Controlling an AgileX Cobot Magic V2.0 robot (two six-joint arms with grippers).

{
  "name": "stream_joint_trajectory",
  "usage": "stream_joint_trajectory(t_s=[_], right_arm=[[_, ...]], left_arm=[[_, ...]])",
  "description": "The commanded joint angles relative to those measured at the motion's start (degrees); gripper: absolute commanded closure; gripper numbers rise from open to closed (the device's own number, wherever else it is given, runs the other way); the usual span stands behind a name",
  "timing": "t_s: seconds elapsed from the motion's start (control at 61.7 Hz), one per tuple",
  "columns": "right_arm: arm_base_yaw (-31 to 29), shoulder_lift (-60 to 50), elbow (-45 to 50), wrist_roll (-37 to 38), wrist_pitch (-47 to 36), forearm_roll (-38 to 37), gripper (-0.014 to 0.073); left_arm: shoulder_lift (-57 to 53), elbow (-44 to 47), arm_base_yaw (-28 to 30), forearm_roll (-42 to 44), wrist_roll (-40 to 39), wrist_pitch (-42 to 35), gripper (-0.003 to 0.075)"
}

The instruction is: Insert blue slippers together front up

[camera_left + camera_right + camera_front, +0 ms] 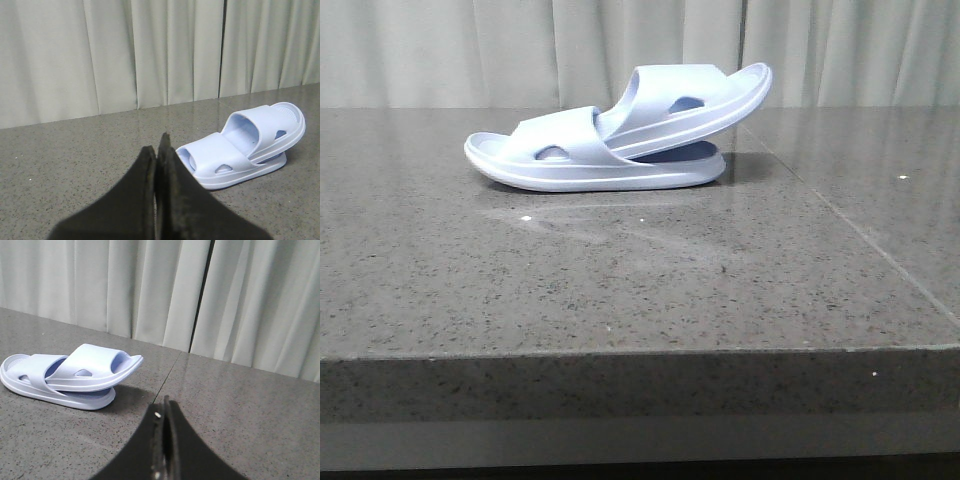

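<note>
Here both grippers have their dark fingers pressed together with nothing between them: the left gripper shows in its wrist view as two black wedges meeting along a thin seam, and the right gripper looks the same in its own view, its fingers touching edge to edge. Neither one touches a slipper or the table; each sits apart from the footwear, and neither arm appears in the front view. The blue slippers rest on the dark speckled stone table, toward its far side and somewhat left of a seam that runs across the surface, with pale pleated curtains behind. They are nested: the lower slipper lies flat on its sole, pointing left in the front view, and the upper slipper has its rear end pushed in under the lower one's wide strap, so that it tilts with its front end raised up and to the right, clear of the lower sole. Both are pale blue foam with thick soles, and an oval hole shows in the side of each strap. A faint reflection of the pair lies on the glossy tabletop in front of them, and a shadow falls to their right.
</note>
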Motion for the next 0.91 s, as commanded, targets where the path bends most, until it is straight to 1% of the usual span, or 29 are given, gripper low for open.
stream_joint_trajectory(t_s=[0.0, 0.437, 0.535, 0.583, 0.616, 0.648, 0.729, 0.794, 0.826, 0.891], right_arm=[[0.13, 0.42, -1.39, -0.06, -4.80, 0.28, 0.0701], [0.13, 0.42, -1.39, -0.06, -4.80, 0.28, 0.0701], [0.13, 0.42, -1.39, -0.06, -4.80, 0.28, 0.0701], [0.13, 0.42, -1.39, -0.06, -4.80, 0.28, 0.0701], [0.13, 0.42, -1.39, -0.06, -4.80, 0.28, 0.0701], [0.13, 0.42, -1.39, -0.06, -4.80, 0.28, 0.0701], [0.13, 0.42, -1.39, -0.06, -4.80, 0.28, 0.0701], [0.13, 0.42, -1.39, -0.06, -4.80, 0.28, 0.0701], [0.13, 0.42, -1.39, -0.06, -4.80, 0.28, 0.0701], [0.13, 0.42, -1.39, -0.06, -4.80, 0.28, 0.0701]], left_arm=[[0.31, -1.54, -0.43, -0.48, 0.17, -2.83, 0.0741], [0.31, -1.54, -0.43, -0.48, 0.17, -2.83, 0.0741], [0.31, -1.44, -0.43, -0.91, 0.17, -4.31, 0.0741], [0.31, -1.30, -0.43, 1.04, -0.49, -4.67, 0.0741], [0.31, -1.30, -0.43, 5.72, -3.24, -4.67, 0.0741], [0.17, -1.42, -0.43, 11.30, -7.84, -4.67, 0.0741], [-0.36, -1.42, -0.43, 29.27, -24.95, -4.67, 0.0741], [-1.02, -1.29, -0.43, 40.62, -36.43, -4.67, 0.0741], [-1.51, -1.04, -0.43, 44.56, -40.27, -4.83, 0.0741], [-2.48, -0.55, -0.31, 47.70, -43.47, -5.33, 0.0741]])
